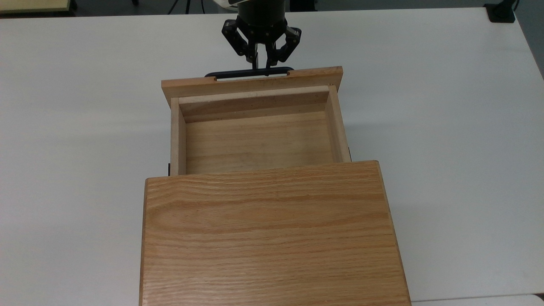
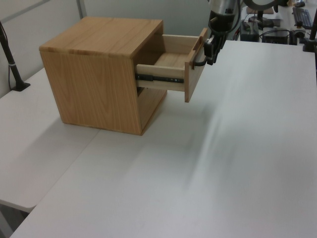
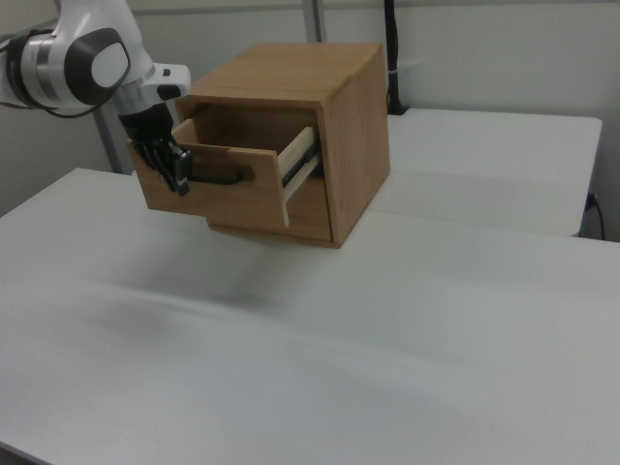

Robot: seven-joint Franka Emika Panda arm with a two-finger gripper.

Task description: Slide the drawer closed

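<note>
your gripper is at the black bar handle of the drawer, its two fingers drawn close together with their tips right at the bar, a little toward the top view's right of its middle; from these views you cannot tell for sure whether they pinch it or just press against it. the drawer sticks out of the cabinet, roughly half open, hanging on its black side rail above the white table. expect it to be light and empty, rolling easily on the slides, so it should need little force. the wide front panel is the safe place to push, close to the handle and near the centre; pushing off to one side could rack the drawer in its rails. judging by the gap, there's a fair stretch of sliding left before it sits flush.
</note>
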